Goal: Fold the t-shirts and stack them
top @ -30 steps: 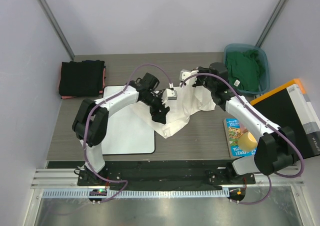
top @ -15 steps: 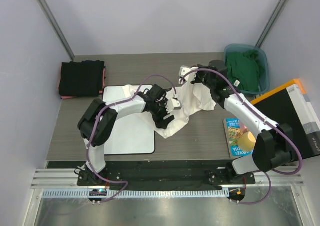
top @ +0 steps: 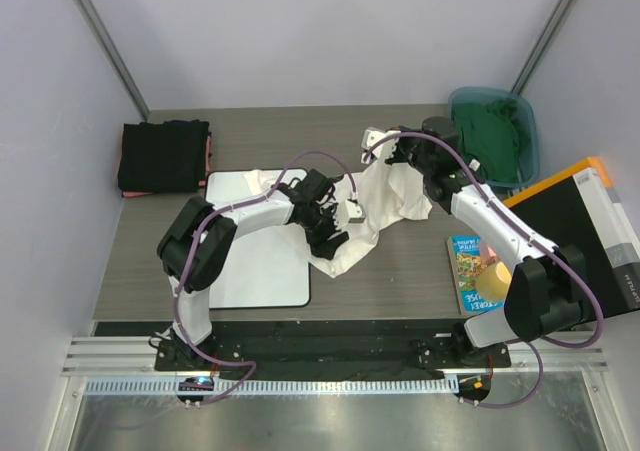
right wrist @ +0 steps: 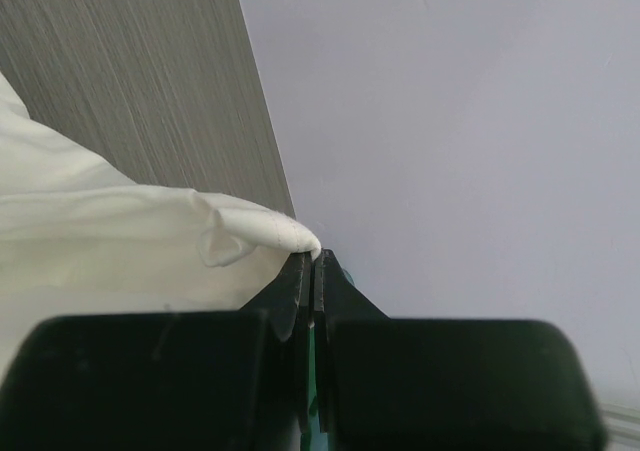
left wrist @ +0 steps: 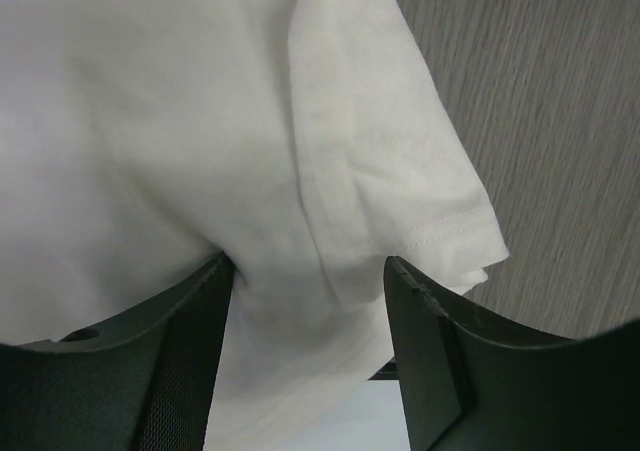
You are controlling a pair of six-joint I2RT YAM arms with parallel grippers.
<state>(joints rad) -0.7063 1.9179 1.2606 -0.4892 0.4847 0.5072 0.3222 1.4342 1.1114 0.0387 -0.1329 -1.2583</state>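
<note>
T-shirt (top: 392,199), white, is clamped at one edge by your right gripper (right wrist: 313,263); your left gripper (left wrist: 310,286) stands with jaws apart astride a fold. Seat both layers deep before closing.

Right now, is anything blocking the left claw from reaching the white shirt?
Nothing visible does. The left gripper hangs open right over the white t-shirt, a sleeve fold lying between its fingers.

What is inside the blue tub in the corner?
Crumpled green cloth, probably a green t-shirt, fills the blue tub. It covers the bottom, so anything lying beneath it cannot be seen.
</note>
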